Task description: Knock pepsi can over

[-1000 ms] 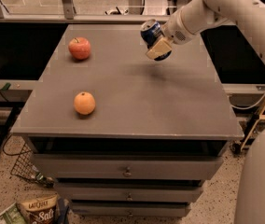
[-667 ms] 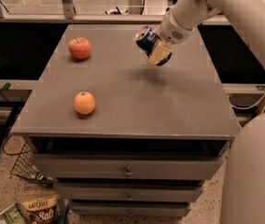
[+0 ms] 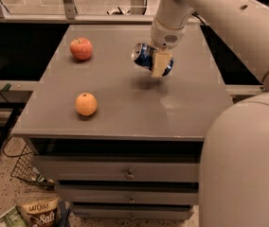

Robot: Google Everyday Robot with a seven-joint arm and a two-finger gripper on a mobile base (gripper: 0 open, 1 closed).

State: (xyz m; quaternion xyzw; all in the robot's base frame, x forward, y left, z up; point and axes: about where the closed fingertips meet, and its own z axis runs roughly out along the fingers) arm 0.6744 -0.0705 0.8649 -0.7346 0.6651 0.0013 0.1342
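Note:
The pepsi can [image 3: 144,56], dark blue with a silver top, is tipped on its side with the top pointing left. It hangs just above the grey table [image 3: 125,112], over its back middle, with its shadow on the surface below. My gripper [image 3: 154,63] comes down from the white arm and is shut on the can; one beige finger [image 3: 159,63] crosses the can's front. The red apple [image 3: 81,48] sits at the back left. The orange [image 3: 86,104] sits at the front left. Both fruits are well left of the gripper.
The table has drawers [image 3: 130,174] under its front edge. A wire basket [image 3: 23,169] and a snack bag [image 3: 40,212] lie on the floor at lower left. My own white body [image 3: 243,164] fills the lower right. A dark gap runs beside the table's right edge.
The gripper has carried the can toward the table's front and slightly left, lower over the surface. The can has tipped further onto its side. The fruits have not moved.

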